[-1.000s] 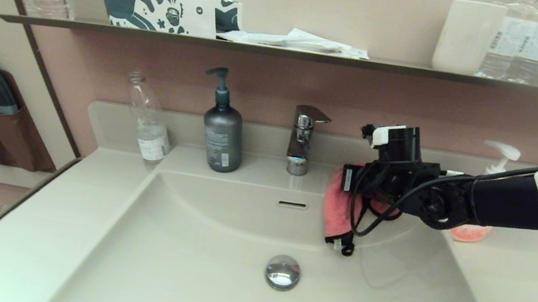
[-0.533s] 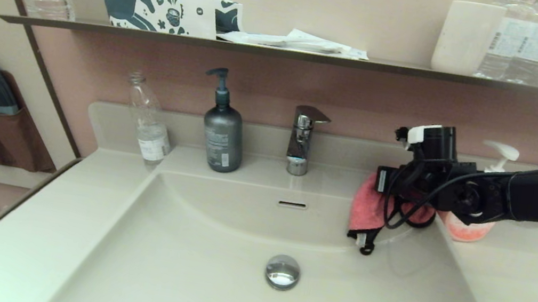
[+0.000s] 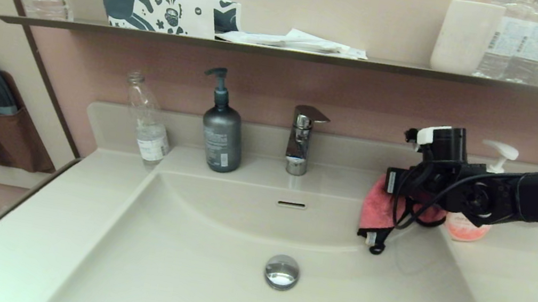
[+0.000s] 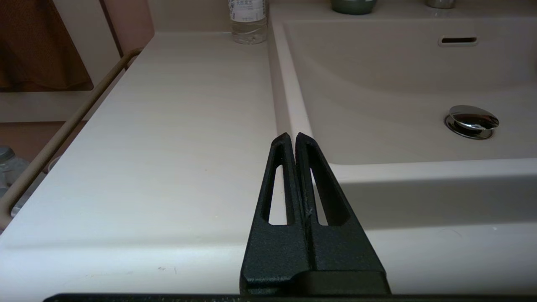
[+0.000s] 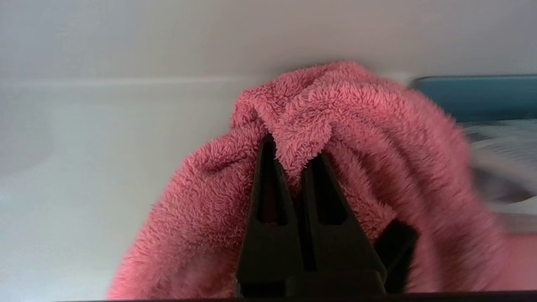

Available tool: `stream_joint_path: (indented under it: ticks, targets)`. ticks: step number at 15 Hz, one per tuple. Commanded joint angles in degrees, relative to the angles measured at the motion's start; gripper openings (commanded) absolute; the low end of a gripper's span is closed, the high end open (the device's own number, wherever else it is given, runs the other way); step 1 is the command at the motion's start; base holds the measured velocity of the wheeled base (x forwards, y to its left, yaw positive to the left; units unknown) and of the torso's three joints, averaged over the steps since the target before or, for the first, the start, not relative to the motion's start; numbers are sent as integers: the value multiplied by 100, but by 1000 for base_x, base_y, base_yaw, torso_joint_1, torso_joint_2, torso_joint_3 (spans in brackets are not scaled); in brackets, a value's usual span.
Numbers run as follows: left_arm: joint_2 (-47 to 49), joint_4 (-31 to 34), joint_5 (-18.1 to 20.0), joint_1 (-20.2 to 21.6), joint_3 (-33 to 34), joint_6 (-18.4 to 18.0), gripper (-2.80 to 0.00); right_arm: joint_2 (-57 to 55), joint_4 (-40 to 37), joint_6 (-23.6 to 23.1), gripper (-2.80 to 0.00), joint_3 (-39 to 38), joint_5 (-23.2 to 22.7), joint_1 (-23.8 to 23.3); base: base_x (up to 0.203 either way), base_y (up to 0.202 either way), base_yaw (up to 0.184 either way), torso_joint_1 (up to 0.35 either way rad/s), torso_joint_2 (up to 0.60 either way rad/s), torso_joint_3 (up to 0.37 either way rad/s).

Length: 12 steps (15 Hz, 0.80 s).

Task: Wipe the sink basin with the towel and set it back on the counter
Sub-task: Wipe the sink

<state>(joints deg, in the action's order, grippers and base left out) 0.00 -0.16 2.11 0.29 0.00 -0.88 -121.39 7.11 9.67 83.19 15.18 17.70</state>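
The coral-pink towel (image 3: 374, 211) hangs against the back right wall of the cream sink basin (image 3: 205, 281), and its black-trimmed corner dangles below. My right gripper (image 5: 293, 151) is shut on a fold of the towel (image 5: 319, 109), just off the basin's back rim. In the head view the wrist hides those fingers. The chrome drain plug (image 3: 282, 272) and slot overflow (image 3: 292, 204) lie left of the towel. My left gripper (image 4: 292, 136) is shut and holds nothing. It is parked over the counter (image 4: 180, 138) at the basin's front left corner. Bare counter (image 3: 521, 299) lies on the left.
A pink pump soap bottle (image 3: 467, 228) stands right behind my right wrist. The faucet (image 3: 299, 145), a grey pump bottle (image 3: 222, 135) and a clear plastic bottle (image 3: 146, 123) line the back ledge. A dark shelf (image 3: 284, 53) with mugs and a pouch hangs above.
My right arm has carried the towel to the right along the basin's back wall, from beside the faucet to the back right corner near the pink soap bottle.
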Motion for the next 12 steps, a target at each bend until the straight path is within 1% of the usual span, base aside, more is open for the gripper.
stream_joint_path:
  ticks: [1,5,9,12]
  targets:
    - [9,-2,0,6,0,0,-280,-155,-8,30,-280,13,-39,427,0,0,0,0,0,0]
    - [9,-2,0,-3,0,0,-280,-236,-15,165,-280,135,-49,883,0,0,0,0,0,0]
    - [9,-2,0,0,0,0,-280,-388,-14,192,-280,374,-54,1349,0,0,0,0,0,0]
    - [9,-2,0,-3,0,0,-280,-525,-14,202,-280,597,-50,1560,0,0,0,0,0,0]
